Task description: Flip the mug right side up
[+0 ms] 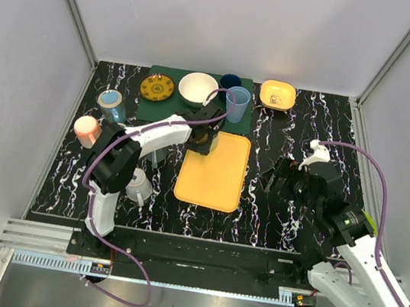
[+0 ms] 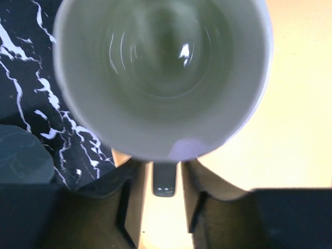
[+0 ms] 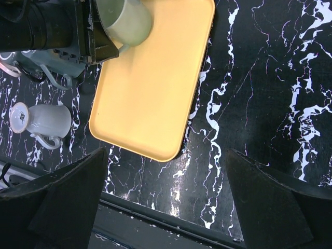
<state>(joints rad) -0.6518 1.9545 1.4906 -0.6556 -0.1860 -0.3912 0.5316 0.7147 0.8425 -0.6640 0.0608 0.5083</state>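
A black table (image 1: 294, 128) veined in white fills the middle of the frame. At its centre lies an orange tray (image 1: 216, 182). Touching the tray's upper edge, a green mat (image 1: 143, 106) runs along the top and carries a yellow patterned plate (image 1: 157, 88), a white bowl (image 1: 198, 88), a light blue cup (image 1: 237, 103) and a dark blue cup (image 1: 230, 81) just behind it. A yellow bowl (image 1: 277, 95) sits right of the mat. At the left stand a pink cup (image 1: 86, 130) and a pale blue tumbler (image 1: 111, 102). Left of the tray, a white handled cup (image 3: 41, 121) stands upside down.
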